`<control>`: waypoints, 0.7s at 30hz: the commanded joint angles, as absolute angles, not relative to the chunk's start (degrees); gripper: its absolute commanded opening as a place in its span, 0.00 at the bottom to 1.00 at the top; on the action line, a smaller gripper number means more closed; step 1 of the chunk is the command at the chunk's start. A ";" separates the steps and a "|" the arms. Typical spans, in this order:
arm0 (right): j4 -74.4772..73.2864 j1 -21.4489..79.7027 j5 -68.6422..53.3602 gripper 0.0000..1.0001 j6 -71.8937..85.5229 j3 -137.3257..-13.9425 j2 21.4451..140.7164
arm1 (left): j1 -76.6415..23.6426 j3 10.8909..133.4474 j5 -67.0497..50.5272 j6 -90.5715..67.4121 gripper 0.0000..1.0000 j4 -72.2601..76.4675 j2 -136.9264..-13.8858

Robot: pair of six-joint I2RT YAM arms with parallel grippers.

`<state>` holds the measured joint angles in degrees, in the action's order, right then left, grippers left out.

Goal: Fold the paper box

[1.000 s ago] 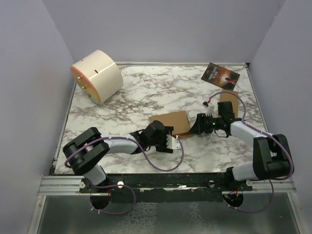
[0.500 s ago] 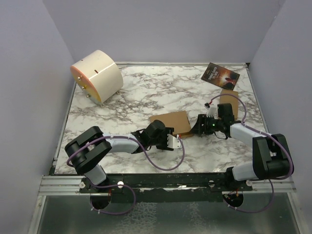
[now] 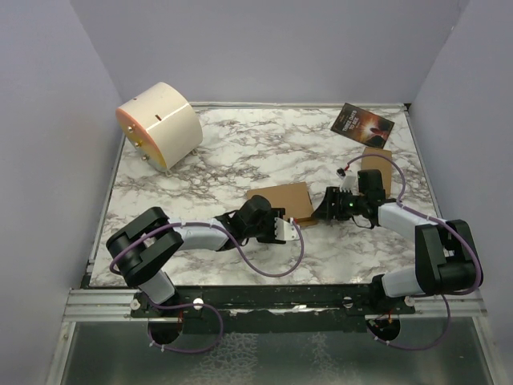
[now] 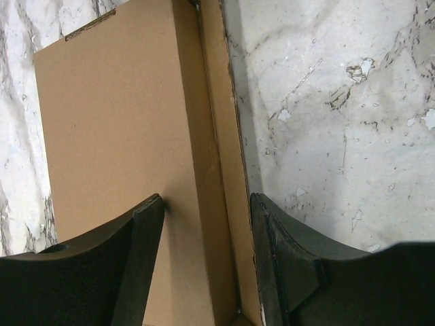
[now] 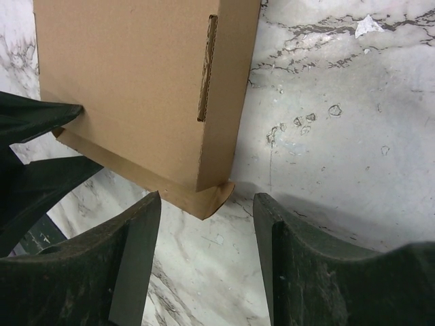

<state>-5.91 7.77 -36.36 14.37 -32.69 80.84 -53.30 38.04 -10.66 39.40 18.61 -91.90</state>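
The paper box (image 3: 282, 199) is a flat, folded brown cardboard box lying mid-table. My left gripper (image 3: 281, 227) is at its near edge. In the left wrist view (image 4: 206, 204) the jaws are open and straddle the box's long side edge (image 4: 115, 115), one finger over the top panel, the other against a loose flap (image 4: 228, 170). My right gripper (image 3: 323, 212) is at the box's right corner. In the right wrist view (image 5: 207, 200) it is open, with a protruding flap corner (image 5: 204, 198) of the box (image 5: 129, 81) just ahead of the fingertips.
A smaller brown cardboard box (image 3: 377, 163) lies behind my right arm. A dark printed booklet (image 3: 362, 123) lies at the back right. A large white cylinder (image 3: 160, 124) stands at the back left. Purple walls enclose the marble table (image 3: 240, 144).
My left gripper has crept forward to the box's near edge. The right gripper and the box have barely moved.
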 commanded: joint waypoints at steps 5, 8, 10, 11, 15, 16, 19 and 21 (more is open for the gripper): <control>-3.80 7.72 -36.65 0.56 14.90 -32.77 81.27 | -52.73 39.37 -12.01 38.27 0.55 16.89 -91.90; -3.70 8.10 -36.49 0.56 14.87 -32.89 81.43 | -52.66 39.48 -12.26 38.29 0.55 16.79 -91.92; -3.61 8.45 -36.31 0.55 14.87 -32.94 81.58 | -52.66 39.57 -12.38 38.24 0.55 16.54 -92.07; -3.46 8.58 -36.19 0.55 14.84 -33.03 81.65 | -52.65 39.55 -12.44 38.17 0.55 16.54 -92.10; -3.43 9.04 -36.06 0.54 15.03 -33.37 82.06 | -52.65 39.89 -12.78 38.12 0.53 16.03 -92.35; -3.43 9.07 -36.10 0.54 15.03 -33.45 82.15 | -52.65 39.90 -12.80 38.16 0.53 16.04 -92.37; -3.41 9.09 -35.98 0.53 15.06 -33.48 82.00 | -52.65 39.93 -13.00 38.02 0.53 15.93 -92.45; -3.43 9.12 -35.82 0.53 15.11 -33.47 82.10 | -52.60 40.03 -13.05 38.01 0.53 15.75 -92.54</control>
